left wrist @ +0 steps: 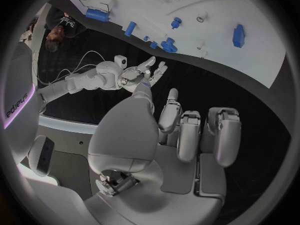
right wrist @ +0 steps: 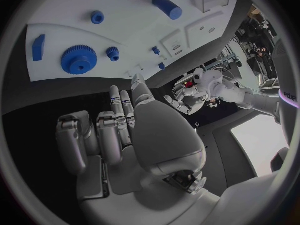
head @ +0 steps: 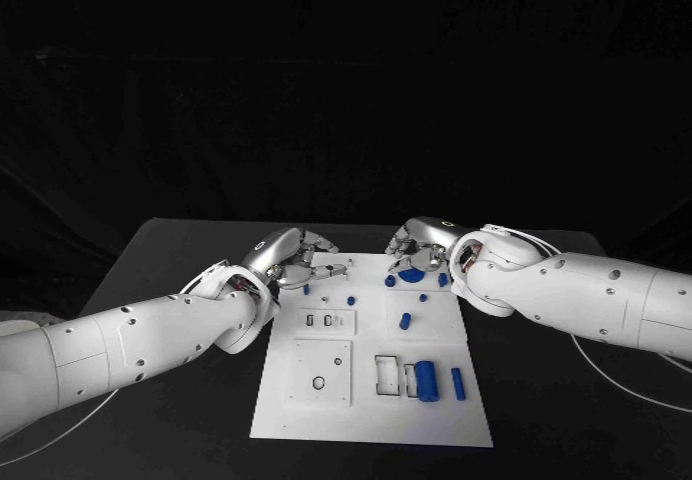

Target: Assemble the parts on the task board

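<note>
Hands, left (head: 293, 258) and right (head: 420, 246), hover empty, fingers loosely apart, over the task board (head: 372, 400).

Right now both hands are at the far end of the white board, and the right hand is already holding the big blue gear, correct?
Not quite. Both hands are at the far end of the task board, but the right hand holds nothing. The right wrist view shows the big blue gear lying on the board, apart from the fingers. The left hand is empty too.
</note>
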Robot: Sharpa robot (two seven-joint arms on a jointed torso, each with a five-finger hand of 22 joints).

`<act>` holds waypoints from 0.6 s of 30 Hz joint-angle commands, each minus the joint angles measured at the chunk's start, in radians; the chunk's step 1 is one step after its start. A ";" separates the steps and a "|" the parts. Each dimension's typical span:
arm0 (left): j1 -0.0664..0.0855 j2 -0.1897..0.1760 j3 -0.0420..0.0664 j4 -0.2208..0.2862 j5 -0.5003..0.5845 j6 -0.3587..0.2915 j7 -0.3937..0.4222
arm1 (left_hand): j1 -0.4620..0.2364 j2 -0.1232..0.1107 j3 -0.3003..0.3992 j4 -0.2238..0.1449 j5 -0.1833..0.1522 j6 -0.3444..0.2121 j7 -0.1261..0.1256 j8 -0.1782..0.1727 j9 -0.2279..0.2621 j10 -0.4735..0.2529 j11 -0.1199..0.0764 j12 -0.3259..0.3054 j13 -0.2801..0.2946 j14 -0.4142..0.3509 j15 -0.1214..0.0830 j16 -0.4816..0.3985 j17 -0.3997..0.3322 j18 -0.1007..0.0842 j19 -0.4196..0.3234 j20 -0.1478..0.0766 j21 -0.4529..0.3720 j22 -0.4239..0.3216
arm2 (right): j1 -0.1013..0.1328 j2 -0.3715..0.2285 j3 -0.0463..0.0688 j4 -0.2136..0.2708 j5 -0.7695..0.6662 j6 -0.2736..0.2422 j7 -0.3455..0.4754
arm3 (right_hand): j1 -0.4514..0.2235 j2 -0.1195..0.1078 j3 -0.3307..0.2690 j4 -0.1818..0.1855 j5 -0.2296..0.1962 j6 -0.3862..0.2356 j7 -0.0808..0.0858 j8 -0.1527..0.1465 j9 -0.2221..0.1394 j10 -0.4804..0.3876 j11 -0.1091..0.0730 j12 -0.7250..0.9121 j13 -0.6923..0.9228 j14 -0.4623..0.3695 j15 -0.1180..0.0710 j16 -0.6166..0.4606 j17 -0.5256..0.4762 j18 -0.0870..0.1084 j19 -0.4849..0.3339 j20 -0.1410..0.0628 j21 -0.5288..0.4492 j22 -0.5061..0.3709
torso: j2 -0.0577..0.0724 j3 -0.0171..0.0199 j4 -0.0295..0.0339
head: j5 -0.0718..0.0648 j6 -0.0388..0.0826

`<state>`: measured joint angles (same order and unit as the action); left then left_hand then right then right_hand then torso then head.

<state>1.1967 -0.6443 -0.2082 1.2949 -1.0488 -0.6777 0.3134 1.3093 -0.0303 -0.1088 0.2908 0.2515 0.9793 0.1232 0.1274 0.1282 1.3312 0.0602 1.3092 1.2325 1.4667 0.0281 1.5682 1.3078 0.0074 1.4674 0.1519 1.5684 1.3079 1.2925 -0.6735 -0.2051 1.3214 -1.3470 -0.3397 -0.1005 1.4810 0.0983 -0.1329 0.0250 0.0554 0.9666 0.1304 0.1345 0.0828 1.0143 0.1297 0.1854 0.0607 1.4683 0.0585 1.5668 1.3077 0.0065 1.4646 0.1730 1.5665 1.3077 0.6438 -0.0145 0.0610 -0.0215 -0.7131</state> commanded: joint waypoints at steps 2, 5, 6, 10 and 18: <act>0.002 0.003 0.001 0.000 -0.023 -0.008 0.004 | 0.014 0.001 -0.007 0.000 -0.002 0.008 0.002 -0.002 0.001 0.010 -0.002 0.007 0.003 0.104 -0.006 0.003 0.263 -0.007 0.103 -0.008 0.002 0.263 | -0.007 0.013 0.001 -0.010 -0.101 0.030 -0.068 | 0.011 -0.002 0.008 0.001 -0.004 0.000 -0.007 -0.008 -0.002 0.006 0.000 -0.007 0.000 0.102 0.001 0.004 0.263 -0.007 0.106 -0.002 0.004 0.263 | 0.003 -0.0007 0.0004 | -0.001 -0.006; 0.002 0.002 0.001 0.000 -0.023 -0.014 0.004 | 0.015 0.004 -0.008 0.001 -0.002 0.005 0.002 -0.006 0.000 0.015 -0.002 0.010 0.007 0.104 -0.007 0.003 0.263 -0.007 0.103 -0.009 0.002 0.263 | -0.012 0.023 0.002 -0.017 -0.127 0.046 -0.085 | 0.013 0.001 0.011 0.000 -0.004 0.000 -0.008 -0.013 -0.004 0.009 0.000 -0.014 0.000 0.102 0.002 0.004 0.263 -0.007 0.106 -0.002 0.004 0.263 | 0.001 -0.0009 -0.0004 | -0.001 -0.011; 0.002 0.002 0.001 0.000 -0.022 -0.015 0.004 | 0.015 0.004 -0.008 0.001 -0.002 0.005 0.002 -0.006 0.000 0.015 -0.002 0.010 0.007 0.104 -0.007 0.003 0.263 -0.007 0.103 -0.009 0.002 0.263 | -0.014 0.025 0.002 -0.018 -0.132 0.051 -0.088 | 0.013 0.001 0.011 0.000 -0.004 0.000 -0.008 -0.013 -0.004 0.009 0.000 -0.014 0.000 0.102 0.002 0.004 0.263 -0.007 0.106 -0.002 0.004 0.263 | 0.001 -0.0010 -0.0003 | -0.001 -0.012; 0.002 0.000 0.001 0.001 -0.019 -0.021 0.006 | 0.016 0.008 -0.013 0.001 -0.002 -0.005 0.005 -0.017 -0.003 0.074 0.001 0.074 0.090 0.104 -0.007 0.003 0.263 -0.007 0.103 -0.011 0.002 0.263 | -0.017 0.030 0.002 -0.020 -0.142 0.071 -0.096 | 0.010 -0.001 0.010 0.002 -0.006 0.000 -0.006 -0.018 -0.006 0.012 0.001 -0.020 0.000 0.102 0.002 0.004 0.263 -0.007 0.106 -0.001 0.004 0.263 | 0.000 -0.0014 -0.0002 | -0.001 -0.019; 0.002 -0.001 0.001 0.002 -0.015 -0.028 0.012 | 0.014 0.012 -0.017 0.002 -0.003 -0.011 0.008 -0.026 -0.005 0.091 0.003 0.095 0.117 0.104 -0.005 0.003 0.263 -0.007 0.103 -0.011 0.002 0.263 | -0.021 0.042 0.002 -0.035 -0.151 0.098 -0.116 | 0.009 -0.001 0.011 0.003 -0.006 -0.001 -0.006 -0.023 -0.008 0.013 0.001 -0.029 0.000 0.102 0.003 0.004 0.263 -0.007 0.106 -0.001 0.004 0.263 | -0.002 -0.0018 -0.0006 | 0.003 -0.028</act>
<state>1.1970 -0.6465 -0.2080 1.2950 -1.0617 -0.6913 0.3148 1.3183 -0.0212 -0.1185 0.2921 0.2516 0.9732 0.1293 0.1064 0.1241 1.4170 0.0650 1.4005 1.3081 1.4667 0.0282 1.5682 1.3076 0.0074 1.4639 0.1485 1.5684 1.3077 1.2727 -0.6339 -0.2036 1.2901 -1.4639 -0.2812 -0.1872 1.4848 0.1022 -0.1260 0.0264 0.0554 0.9666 0.1305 0.1147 0.0757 1.0214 0.1296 0.1592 0.0608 1.4683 0.0586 1.5668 1.3075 0.0066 1.4645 0.1732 1.5664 1.3075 0.6428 -0.0162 0.0607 -0.0192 -0.7379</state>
